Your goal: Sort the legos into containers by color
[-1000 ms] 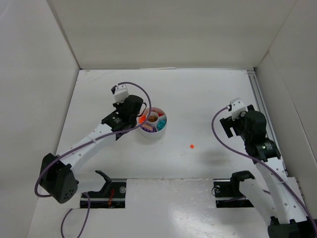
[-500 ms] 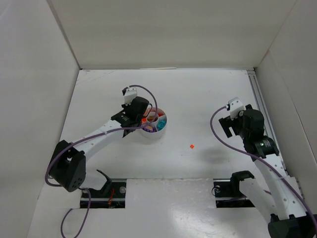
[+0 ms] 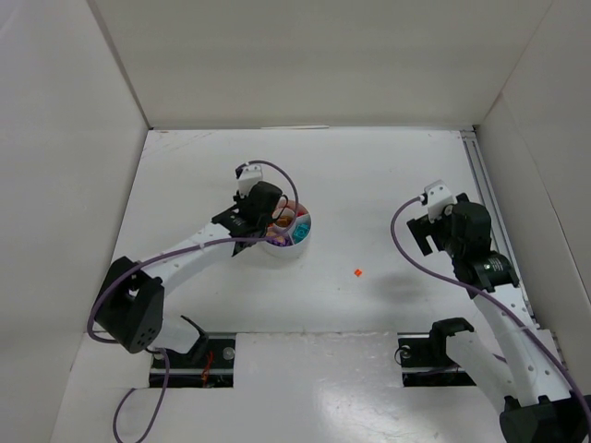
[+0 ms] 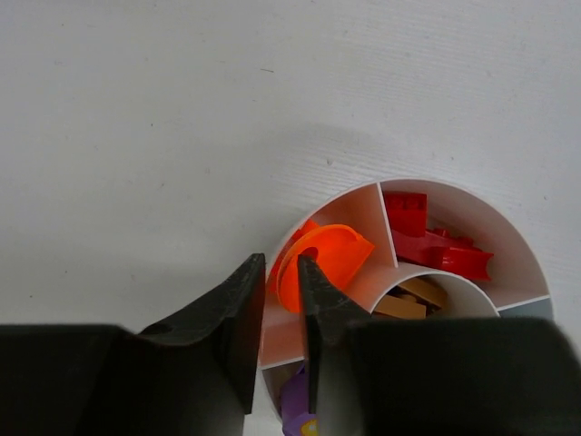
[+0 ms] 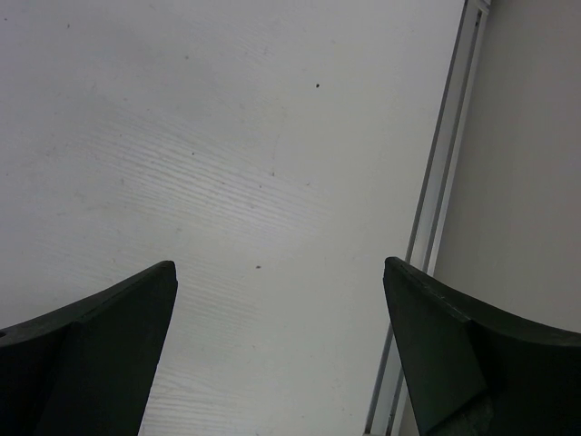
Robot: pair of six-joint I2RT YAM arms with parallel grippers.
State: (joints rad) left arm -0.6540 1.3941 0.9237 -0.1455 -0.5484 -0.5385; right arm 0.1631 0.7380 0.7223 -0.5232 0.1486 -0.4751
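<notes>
Dish (image 4: 356,211) sits under the left gripper (image 4: 280,263), whose jaws are opening at 1 translucent orange rounded piece (image 4: 329,258) over a wedge compartment. Next wedge holds red bricks (image 4: 436,243); the central cup holds brown bricks (image 4: 410,298). 1 small orange-red piece (image 3: 357,272) lies on the table (image 3: 388,185), well apart from the dish. Right gripper (image 5: 280,265) hangs released, jaws wide, beside the rail (image 5: 436,227).

White arms (image 3: 185,256), black joints (image 3: 129,314), purple cables (image 3: 394,231)
</notes>
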